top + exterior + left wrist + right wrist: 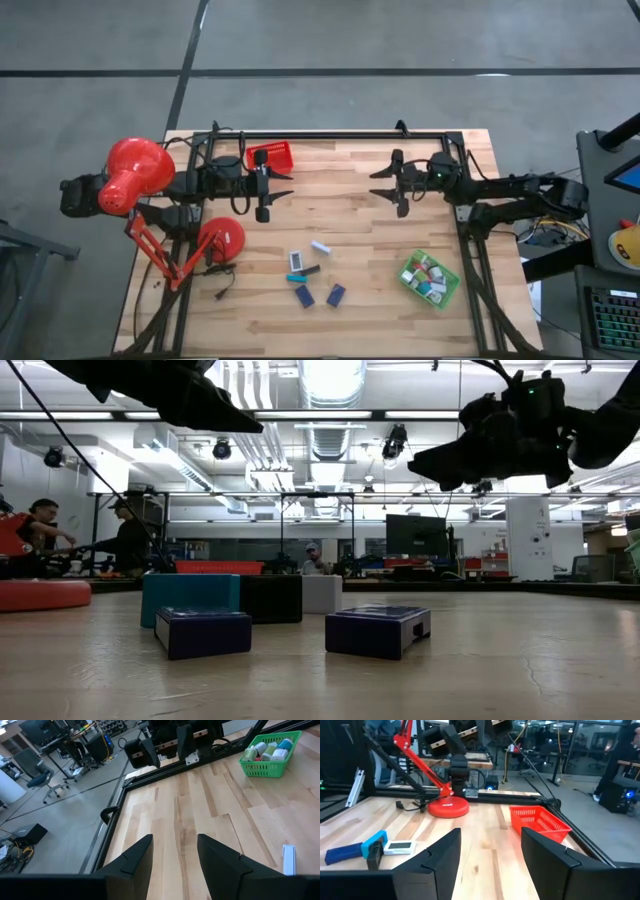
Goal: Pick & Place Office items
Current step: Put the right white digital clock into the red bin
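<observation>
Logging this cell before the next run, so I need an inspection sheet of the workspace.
Surface: wooden table, bare between the arms.
Job's things: loose office items mid-table; more in the green tray.
Clutter: red desk lamp; red tray, contents not visible.
Grippers: left gripper and right gripper raised, both open and empty.
Cables: black lamp cord on the table.
Surroundings: people at benches behind.
</observation>
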Robot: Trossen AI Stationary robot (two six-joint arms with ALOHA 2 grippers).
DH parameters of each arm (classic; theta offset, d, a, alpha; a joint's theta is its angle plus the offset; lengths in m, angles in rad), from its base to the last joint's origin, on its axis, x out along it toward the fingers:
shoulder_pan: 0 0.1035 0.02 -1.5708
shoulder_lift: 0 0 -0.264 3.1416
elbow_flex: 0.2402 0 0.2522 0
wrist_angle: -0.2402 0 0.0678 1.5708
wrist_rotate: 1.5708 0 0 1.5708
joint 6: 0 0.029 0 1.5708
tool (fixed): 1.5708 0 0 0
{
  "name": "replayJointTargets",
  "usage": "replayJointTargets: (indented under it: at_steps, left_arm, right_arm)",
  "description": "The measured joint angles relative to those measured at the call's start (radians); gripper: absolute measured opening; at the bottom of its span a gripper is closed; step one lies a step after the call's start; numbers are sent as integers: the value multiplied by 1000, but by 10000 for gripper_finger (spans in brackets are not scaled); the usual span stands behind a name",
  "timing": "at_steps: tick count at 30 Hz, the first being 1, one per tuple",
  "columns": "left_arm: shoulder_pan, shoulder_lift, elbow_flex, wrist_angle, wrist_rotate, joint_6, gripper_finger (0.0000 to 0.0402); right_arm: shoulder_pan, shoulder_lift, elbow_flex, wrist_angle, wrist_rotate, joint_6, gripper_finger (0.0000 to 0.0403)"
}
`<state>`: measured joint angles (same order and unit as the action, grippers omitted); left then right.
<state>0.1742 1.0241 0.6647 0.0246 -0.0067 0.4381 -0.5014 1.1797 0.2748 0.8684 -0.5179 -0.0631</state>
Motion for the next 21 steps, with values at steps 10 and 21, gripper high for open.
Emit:
replayJointTargets:
  at_steps: [10,21]
  left_arm:
    - [0,0,0,0,0,0,159]
    - [0,0,0,0,0,0,159]
  right_arm:
    - [-1,0,35,-1,1,5,203]
    - [-1,0,65,1,1,4,203]
